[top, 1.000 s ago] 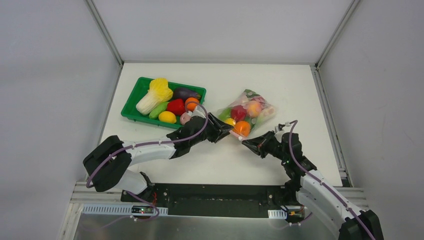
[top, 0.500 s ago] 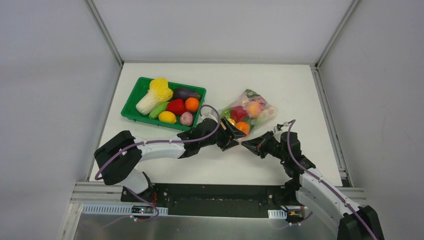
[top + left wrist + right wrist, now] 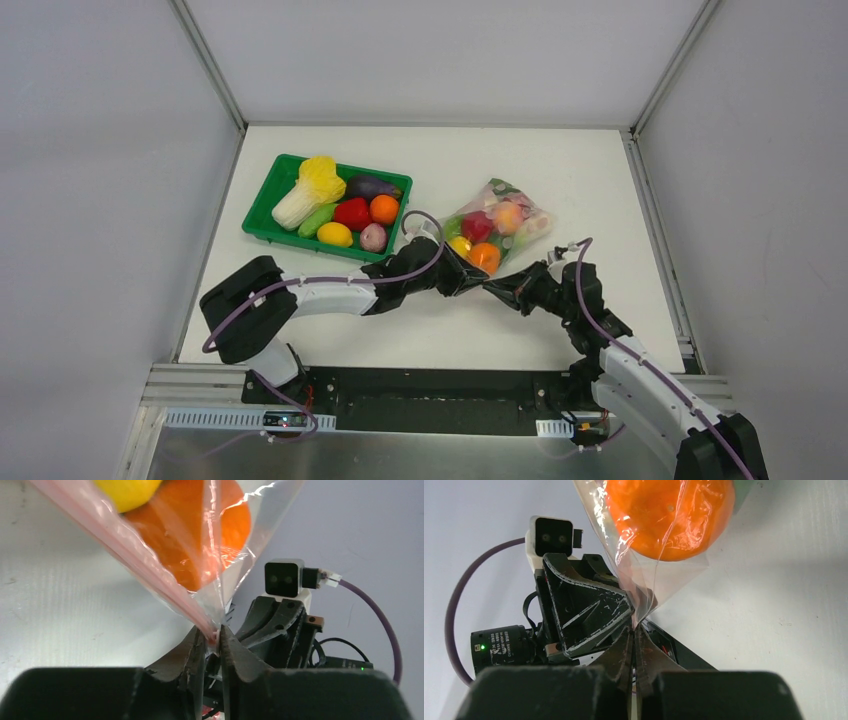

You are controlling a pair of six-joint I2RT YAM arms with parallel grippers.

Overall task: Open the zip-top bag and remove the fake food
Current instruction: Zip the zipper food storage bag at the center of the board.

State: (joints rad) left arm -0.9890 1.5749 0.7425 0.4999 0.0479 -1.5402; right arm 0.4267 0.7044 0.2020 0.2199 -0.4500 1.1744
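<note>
White tabletop (image 3: pixel 560 170) carries, well to the left of our claws, a green plastic tray (image 3: pixel 264 193) of toy produce. Our left claw (image 3: pixel 214 635) is nipped narrow on the pink zip strip of the clear soft plastic zip-top bag (image 3: pixel 505 225). Just beyond its tips, inside the bag, sits a glossy orange plastic fruit (image 3: pixel 485 257). Our right claw (image 3: pixel 634 630) pinches the bag's film, tip to tip with the left.

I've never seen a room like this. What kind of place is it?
Probably a robotics test lab: two robot arms bolted at a white table, blank grey walls, and toy food in a green tray.
</note>
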